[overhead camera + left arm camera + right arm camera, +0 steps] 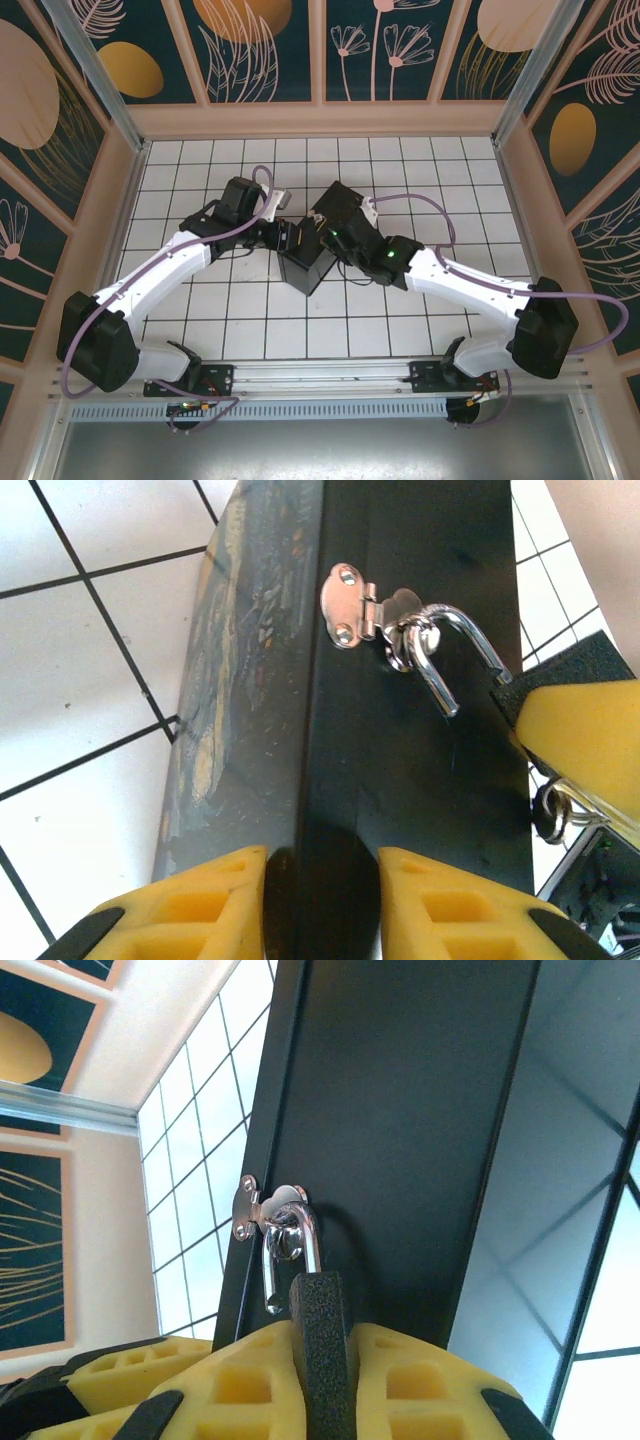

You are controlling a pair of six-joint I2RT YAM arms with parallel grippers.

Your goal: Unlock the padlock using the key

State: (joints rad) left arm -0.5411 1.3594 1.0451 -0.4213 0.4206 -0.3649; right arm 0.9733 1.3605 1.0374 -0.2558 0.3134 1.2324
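Observation:
The black box [305, 268] stands on its side between my two grippers. On its dark face [400, 1110] a silvery hasp [245, 1215] carries the padlock [320, 1300]. Its thin shackle [300, 1230] is hooked through the hasp with one end hanging free. My right gripper [322, 1334] is shut on the padlock's dark textured body. In the left wrist view the same shackle [450, 645] sticks out from the hasp [350, 605] toward the right gripper's yellow finger [590, 730]. My left gripper [322, 865] hovers at the box's edge, fingers apart, gripping nothing. The key is hidden; a small metal ring [548, 810] hangs beside the right finger.
The box's painted lid [230, 680] faces left over the white tiled floor [400, 170]. Wooden walls with dark painted panels [270, 50] close in the workspace on three sides. Both arms [160, 270] [470, 285] reach inward from the near rail.

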